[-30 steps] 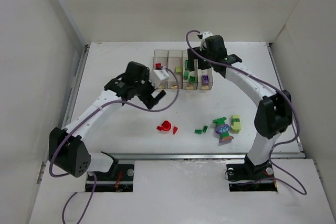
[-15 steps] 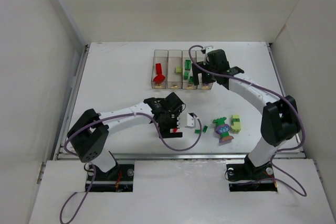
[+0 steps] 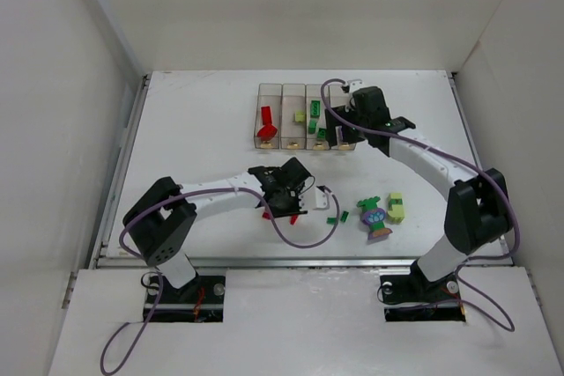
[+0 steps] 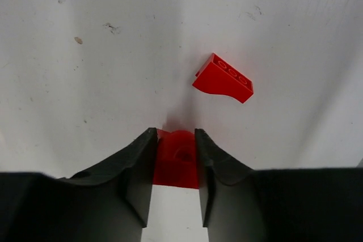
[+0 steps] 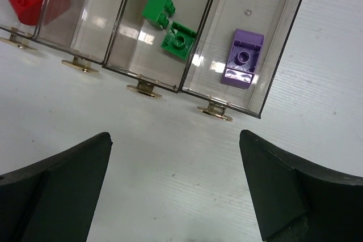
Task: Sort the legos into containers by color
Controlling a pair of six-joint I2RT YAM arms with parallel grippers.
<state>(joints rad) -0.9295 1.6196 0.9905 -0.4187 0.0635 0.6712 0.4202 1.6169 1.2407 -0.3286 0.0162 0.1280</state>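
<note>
White counter (image 3: 194,129), red pick.
My left end effector (image 4: 174,140) pinches a red lego (image 4: 177,165) at 6 o'clock; the grip is near the tips, so it may slip. My right end effector (image 5: 174,140) hangs open.

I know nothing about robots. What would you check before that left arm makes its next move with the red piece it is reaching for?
1. Is the left tool gripping the red brick: ok, a finger presses each side.
2. Is the second red brick clear of the grip: ok, it lies apart on the table.
3. Is the gripped piece lifted off the table: cannot tell.
4. Is there room in the red bin: ok, it is the leftmost and only partly filled.
5. Is the right tool off the route: probably ok, it is open and hovers by the purple bin at the row's other end.
</note>
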